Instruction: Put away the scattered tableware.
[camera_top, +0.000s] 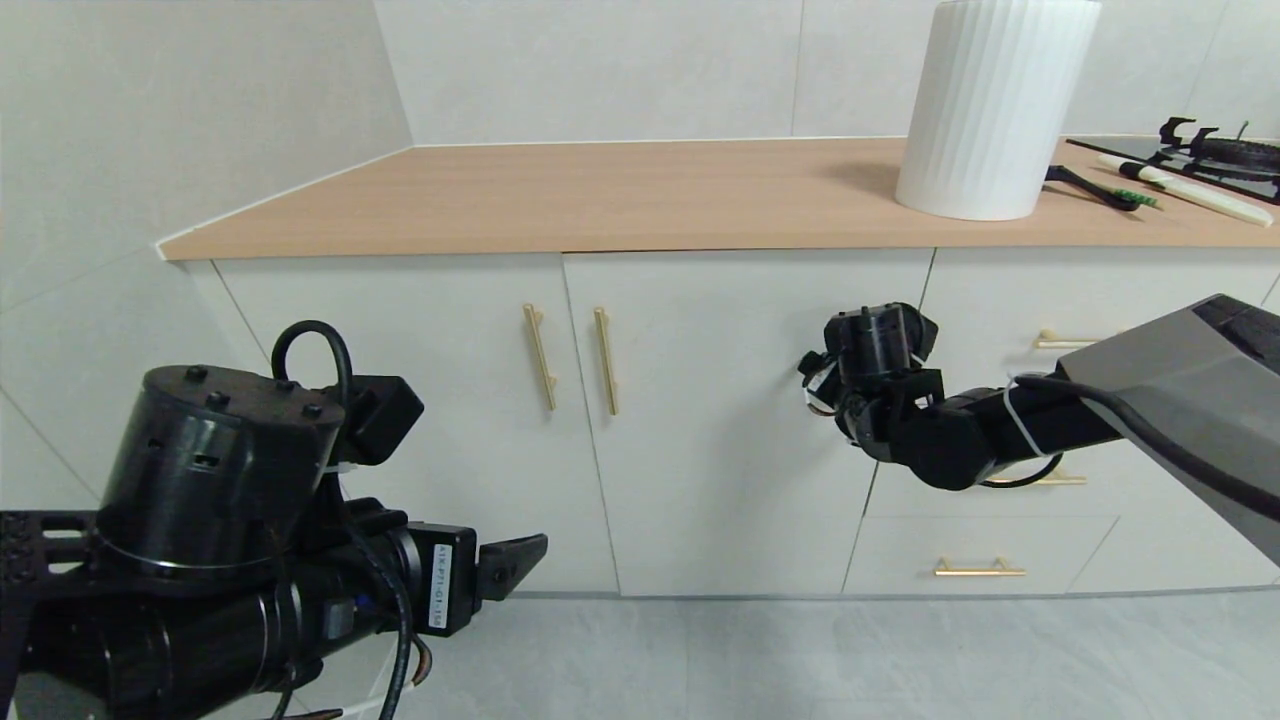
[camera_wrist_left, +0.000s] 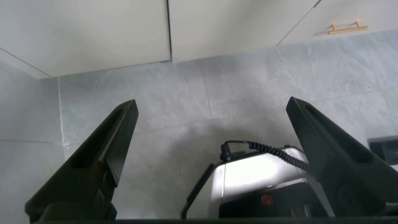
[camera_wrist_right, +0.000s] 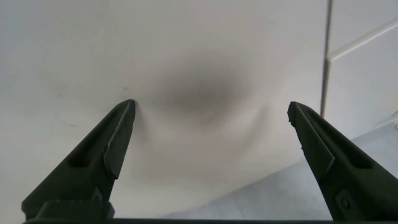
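Observation:
On the wooden countertop (camera_top: 600, 195), at the far right, lie a black utensil (camera_top: 1095, 188) and a long white utensil (camera_top: 1190, 191), beside a tall white ribbed container (camera_top: 990, 105). My right gripper (camera_wrist_right: 211, 104) is open and empty, its fingers close to a plain white cabinet door (camera_wrist_right: 205, 74) below the counter. That arm's wrist (camera_top: 878, 345) hangs in front of the door, well under the counter edge. My left gripper (camera_wrist_left: 211, 106) is open and empty too, low at the left and facing the grey tiled floor (camera_wrist_left: 186, 118); one finger (camera_top: 512, 560) sticks out.
Two cabinet doors carry vertical gold handles (camera_top: 540, 355) (camera_top: 606, 360). Drawers at the right have gold handles (camera_top: 1065, 342) (camera_top: 980, 570). A black stove grate (camera_top: 1225, 150) sits at the counter's far right. The wall closes in on the left.

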